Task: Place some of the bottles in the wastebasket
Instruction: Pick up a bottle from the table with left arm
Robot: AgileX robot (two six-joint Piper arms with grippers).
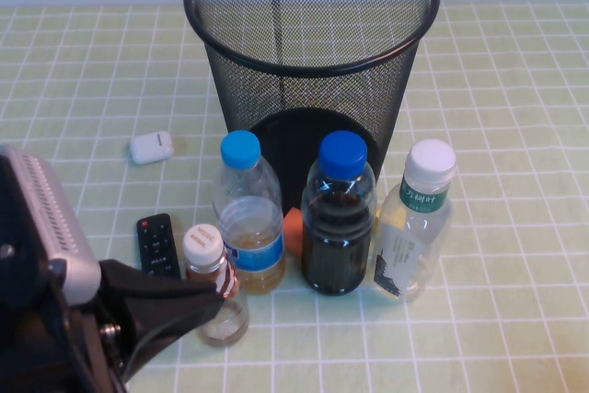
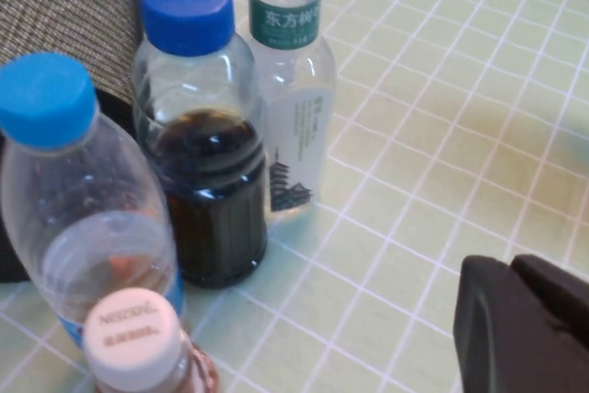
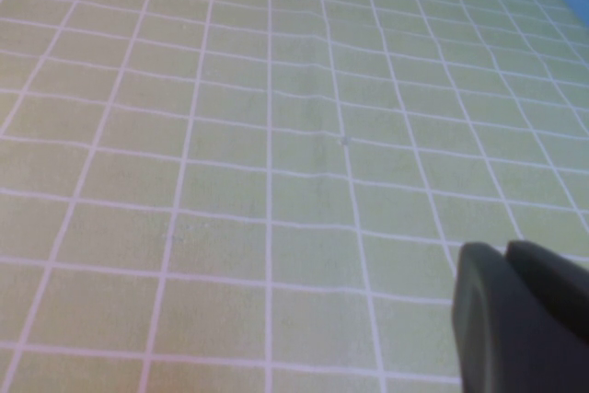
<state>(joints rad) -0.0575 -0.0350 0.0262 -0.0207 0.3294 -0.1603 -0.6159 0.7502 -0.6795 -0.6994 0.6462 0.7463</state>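
Observation:
The short white-capped bottle (image 1: 203, 246) with a red-brown label stands at the front left of the bottle row; its cap shows in the left wrist view (image 2: 133, 338). The taller white-capped bottle (image 1: 416, 223) with a green-and-white label stands at the right end and also shows in the left wrist view (image 2: 293, 89). The black mesh wastebasket (image 1: 368, 89) stands upright behind them. My left gripper (image 1: 213, 290) is shut and empty, raised higher than the bottles; in its wrist view (image 2: 511, 269) it is apart from the bottles. My right gripper (image 3: 504, 253) is shut and empty over bare cloth.
A blue-capped bottle of dark liquid (image 1: 339, 218) and a blue-capped blue-label bottle (image 1: 247, 218) stand between the two white-capped ones. An orange object (image 1: 294, 230) lies behind them. A black remote (image 1: 157, 244) and a white case (image 1: 151, 146) lie to the left.

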